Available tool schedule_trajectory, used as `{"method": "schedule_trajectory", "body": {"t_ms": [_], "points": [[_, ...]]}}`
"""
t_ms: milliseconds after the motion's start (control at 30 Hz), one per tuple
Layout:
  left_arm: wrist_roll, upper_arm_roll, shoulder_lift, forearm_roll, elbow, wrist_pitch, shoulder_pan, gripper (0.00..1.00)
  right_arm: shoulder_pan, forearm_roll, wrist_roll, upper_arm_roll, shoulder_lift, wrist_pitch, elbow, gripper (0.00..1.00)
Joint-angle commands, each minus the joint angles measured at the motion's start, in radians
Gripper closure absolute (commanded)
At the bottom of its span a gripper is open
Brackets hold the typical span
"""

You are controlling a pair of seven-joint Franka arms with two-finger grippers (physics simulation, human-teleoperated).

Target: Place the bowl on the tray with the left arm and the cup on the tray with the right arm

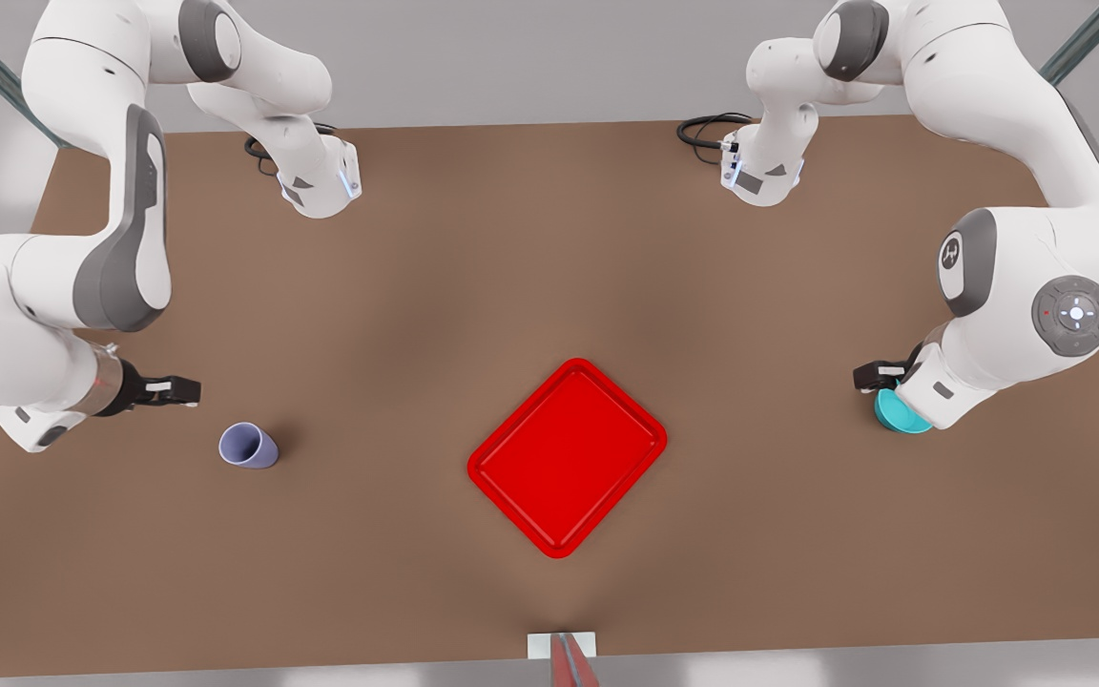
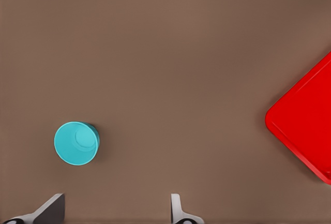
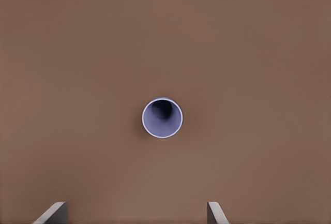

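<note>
Left claw (image 1: pixel 879 374) wide above bowl (image 1: pixel 896 414), front view's right. Right claw (image 1: pixel 177 389) wide near cup (image 1: pixel 246 446). Tray (image 1: pixel 568 456) central on bench (image 1: pixel 473 277).

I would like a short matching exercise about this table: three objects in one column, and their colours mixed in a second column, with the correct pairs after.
Things:
1. bowl
2. cup
3. tray

Colours:
a. bright red
b. turquoise
c. lavender

Pairs: 1-b, 2-c, 3-a
</note>
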Motion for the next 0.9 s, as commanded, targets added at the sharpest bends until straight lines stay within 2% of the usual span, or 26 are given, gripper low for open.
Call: {"method": "schedule_trajectory", "body": {"t_ms": [0, 133, 333, 500, 533, 633, 700, 767, 833, 867], "points": [[-0.004, 0.000, 0.000, 0.001, 0.000, 0.000, -0.001, 0.00, -0.001, 0.000, 0.000, 0.000, 0.000, 0.000, 0.000, 0.00], [0.005, 0.037, 0.044, -0.078, -0.006, 0.025, 0.053, 0.00, 0.002, 0.000, 0.035, 0.000, 0.000, 0.000, 0.000, 0.00], [0.403, 0.043, 0.106, -0.221, -0.230, 0.245, 0.315, 0.00, 0.010, 0.000, -0.004, 0.012, -0.009, 0.045, -0.060, 0.00], [0.654, 0.120, 0.109, -0.313, -0.449, 0.483, 0.342, 0.00, 0.051, 0.000, 0.009, 0.026, -0.061, 0.081, -0.196, 0.00], [0.677, 0.121, 0.130, -0.321, -0.456, 0.500, 0.359, 0.00, 0.053, 0.000, 0.017, 0.026, -0.109, 0.149, -0.304, 0.00], [0.726, 0.121, 0.189, -0.348, -0.457, 0.531, 0.385, 0.00, 0.056, -0.002, 0.017, 0.028, -0.130, 0.176, -0.379, 0.00], [0.740, 0.121, 0.212, -0.348, -0.457, 0.560, 0.384, 0.00, 0.056, -0.002, 0.017, 0.028, -0.153, 0.314, -0.495, 0.00], [0.740, 0.121, 0.236, -0.348, -0.457, 0.574, 0.385, 0.00, 0.048, -0.002, 0.019, 0.026, -0.212, 0.518, -0.695, 0.00], [0.740, 0.121, 0.251, -0.348, -0.456, 0.580, 0.385, 0.00, 0.048, -0.002, 0.019, 0.024, -0.201, 0.531, -0.695, 0.00], [0.740, 0.121, 0.262, -0.348, -0.456, 0.581, 0.385, 0.00, 0.040, -0.006, 0.017, 0.023, -0.193, 0.597, -0.696, 0.00]]}}
